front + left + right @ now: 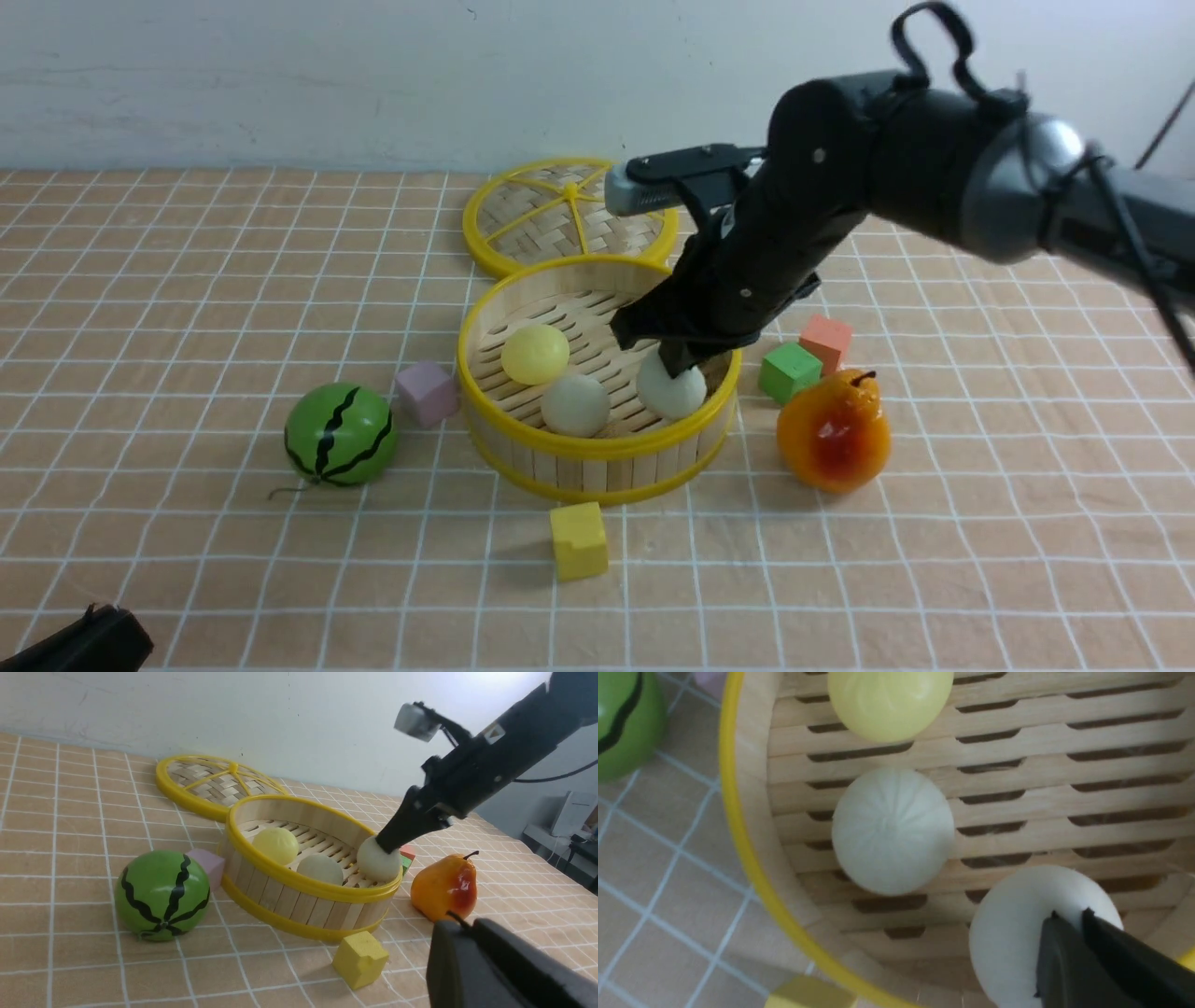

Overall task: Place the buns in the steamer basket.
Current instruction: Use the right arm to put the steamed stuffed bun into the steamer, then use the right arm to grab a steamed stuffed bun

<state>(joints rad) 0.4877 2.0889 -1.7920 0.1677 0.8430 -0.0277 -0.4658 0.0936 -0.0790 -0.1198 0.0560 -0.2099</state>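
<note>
- The right fingers point(679, 358) come down into the steamer basket point(579, 467) from above and are closed narrowly on the top of one off-white bun point(674, 392), so I judge that this bun is held.
- This held bun is directly below the fingers, inside the basket and just beside its wall on the side toward the pear point(834, 431).
- In the left wrist view the bun sits about at the height of the yellow rim, and I cannot tell if it already touches the slatted floor.
- The bun is round and has no long axis, so the coming move probably depends only on height: lower a little if needed, then open.
- A second white bun point(576, 404) and the yellow bun point(535, 354) lie on the basket floor, both apart from the held one.
- I see no fourth bun in any view.
- The left fingers point(79, 644) are well apart from the basket, raised over the worktop on the side of the watermelon ball point(340, 435). They are shut.
</note>
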